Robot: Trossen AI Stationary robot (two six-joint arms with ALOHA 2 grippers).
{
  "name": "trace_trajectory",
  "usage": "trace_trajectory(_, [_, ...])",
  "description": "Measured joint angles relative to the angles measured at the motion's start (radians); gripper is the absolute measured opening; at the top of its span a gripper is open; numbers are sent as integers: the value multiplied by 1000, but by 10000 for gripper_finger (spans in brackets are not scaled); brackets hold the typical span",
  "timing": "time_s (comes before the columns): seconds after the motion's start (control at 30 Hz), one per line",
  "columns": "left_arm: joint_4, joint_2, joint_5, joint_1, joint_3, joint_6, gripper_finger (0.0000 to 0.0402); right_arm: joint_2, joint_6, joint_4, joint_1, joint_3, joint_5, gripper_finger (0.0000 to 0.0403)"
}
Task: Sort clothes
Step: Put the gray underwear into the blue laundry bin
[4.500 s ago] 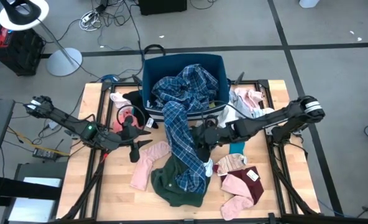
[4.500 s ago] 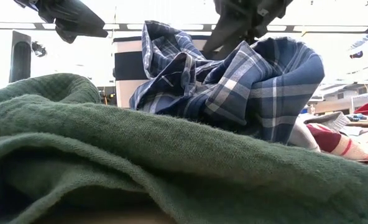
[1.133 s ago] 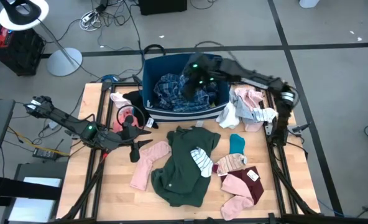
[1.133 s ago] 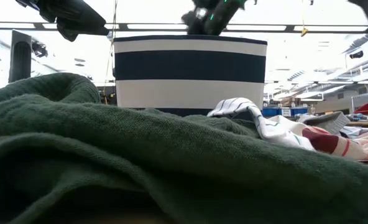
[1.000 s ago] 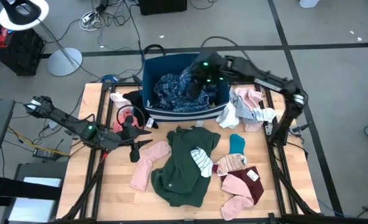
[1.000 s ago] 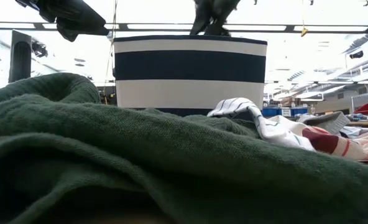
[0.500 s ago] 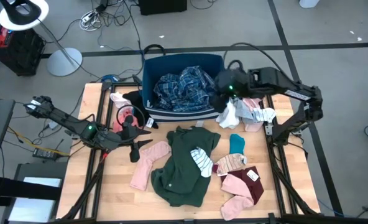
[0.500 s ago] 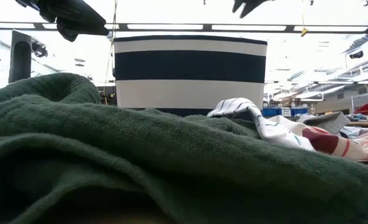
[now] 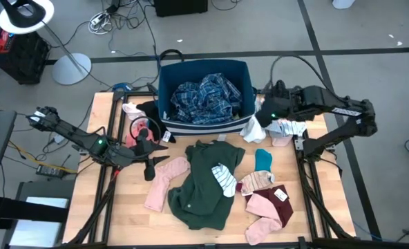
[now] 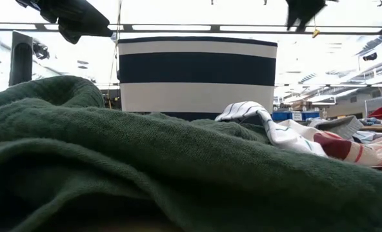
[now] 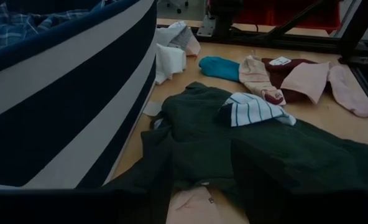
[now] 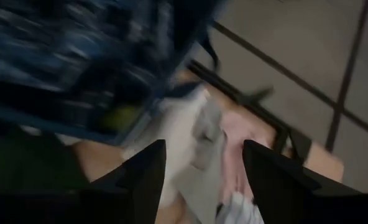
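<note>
The blue-white plaid shirt [image 9: 206, 97] lies bunched inside the dark blue, white-striped bin [image 9: 203, 127] at the table's far middle. The dark green top [image 9: 204, 183] lies spread on the table in front of the bin, with a striped sock [image 9: 224, 178] on it. My right gripper [image 9: 262, 114] hangs open and empty just right of the bin, above a pile of white and pink pieces [image 9: 279, 119]; its wrist view [image 12: 202, 186] shows that pile [image 12: 193, 134] between its fingers. My left gripper [image 9: 153, 166] is open and empty, well above the table's left, beside the green top [image 11: 246, 149].
A teal sock [image 9: 262, 160], pink and maroon pieces [image 9: 270, 204] and a long pink piece [image 9: 164, 181] lie on the near half of the table. A pink and dark item [image 9: 139, 130] lies left of the bin. The bin's wall [image 10: 197, 71] stands tall behind the green top.
My right gripper has risen from in front of the bin and swung toward the table's right edge, and now stands over the white and pink pile. The plaid shirt stays bunched in the bin.
</note>
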Motion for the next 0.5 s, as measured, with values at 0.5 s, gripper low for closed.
trace_trajectory(0.5, [12,0,3,0,0,2,163,-269,265,284,-44,-755,-181,214])
